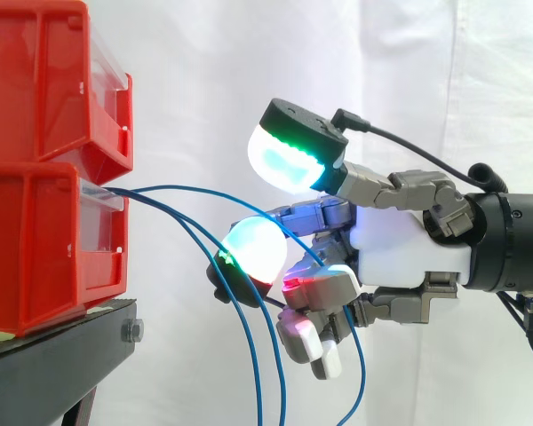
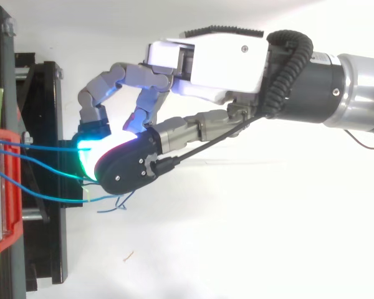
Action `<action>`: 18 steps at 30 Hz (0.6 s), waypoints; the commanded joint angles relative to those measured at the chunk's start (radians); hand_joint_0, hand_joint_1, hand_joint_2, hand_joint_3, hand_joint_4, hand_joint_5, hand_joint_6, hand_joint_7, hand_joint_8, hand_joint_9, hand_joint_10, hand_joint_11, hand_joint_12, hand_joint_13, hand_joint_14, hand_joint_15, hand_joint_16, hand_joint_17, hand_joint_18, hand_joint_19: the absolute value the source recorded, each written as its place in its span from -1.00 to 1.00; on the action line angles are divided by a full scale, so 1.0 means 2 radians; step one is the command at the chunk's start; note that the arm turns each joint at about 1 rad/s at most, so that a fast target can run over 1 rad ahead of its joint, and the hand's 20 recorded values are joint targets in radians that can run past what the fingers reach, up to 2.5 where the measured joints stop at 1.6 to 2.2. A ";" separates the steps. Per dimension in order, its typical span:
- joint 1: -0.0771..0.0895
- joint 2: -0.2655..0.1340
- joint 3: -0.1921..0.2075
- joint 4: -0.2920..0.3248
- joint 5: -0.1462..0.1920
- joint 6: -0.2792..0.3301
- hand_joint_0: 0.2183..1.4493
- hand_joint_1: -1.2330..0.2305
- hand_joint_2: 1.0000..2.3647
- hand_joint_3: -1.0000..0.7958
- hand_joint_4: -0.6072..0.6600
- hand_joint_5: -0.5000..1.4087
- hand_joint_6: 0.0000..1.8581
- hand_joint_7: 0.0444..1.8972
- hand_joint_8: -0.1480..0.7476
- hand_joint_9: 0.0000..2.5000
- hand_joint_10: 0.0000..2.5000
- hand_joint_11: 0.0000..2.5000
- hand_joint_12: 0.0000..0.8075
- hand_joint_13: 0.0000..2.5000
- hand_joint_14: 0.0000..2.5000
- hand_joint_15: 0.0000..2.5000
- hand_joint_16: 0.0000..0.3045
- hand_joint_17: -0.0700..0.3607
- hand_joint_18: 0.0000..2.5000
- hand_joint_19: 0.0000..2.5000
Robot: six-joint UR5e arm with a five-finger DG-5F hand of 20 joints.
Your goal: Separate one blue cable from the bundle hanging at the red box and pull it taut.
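Cables (image 1: 178, 186), blue, hang from red bins (image 1: 44, 240) across hand (image 1: 409, 248); grip cannot be told.

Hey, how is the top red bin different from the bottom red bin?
The blue cables come out at the front lip of the lower bin; none leave the upper bin. The upper bin sits stacked on the lower bin, while the lower bin rests on the black stand. Both are red, with a clear strip along the front.

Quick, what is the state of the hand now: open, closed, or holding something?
Hand: cannot be told. The blue cables run close by it, but no grip on one is clear.
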 commanded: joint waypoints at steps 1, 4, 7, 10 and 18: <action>-0.002 0.000 0.000 0.001 -0.001 0.006 -0.58 0.18 -1.00 -0.44 0.20 -0.61 -0.11 0.09 0.20 0.03 -0.99 0.12 0.03 -0.05 -0.98 -0.34 -0.66 -0.13 -0.10 -0.49; -0.006 0.000 0.000 0.003 -0.001 0.014 -0.55 0.17 -1.00 -0.44 0.19 -0.61 -0.12 0.09 0.17 0.05 -0.99 0.17 0.01 -0.02 -0.98 -0.25 -0.66 -0.14 -0.10 -0.48; -0.008 0.000 0.000 0.001 0.000 0.020 -0.52 0.13 -1.00 -0.44 0.18 -0.61 -0.12 0.10 0.16 0.07 -0.99 0.22 -0.02 0.02 -0.98 -0.16 -0.68 -0.16 -0.11 -0.46; -0.008 0.000 -0.001 0.000 -0.001 0.023 -0.49 0.11 -1.00 -0.44 0.18 -0.61 -0.13 0.12 0.13 0.07 -0.99 0.26 -0.04 0.04 -0.98 -0.10 -0.68 -0.17 -0.11 -0.45; -0.008 -0.004 -0.001 0.001 0.009 0.021 -0.49 0.06 -1.00 -0.44 0.19 -0.61 -0.14 0.11 0.10 0.06 -1.00 0.33 -0.06 0.09 -0.99 0.10 -0.68 -0.16 -0.11 -0.42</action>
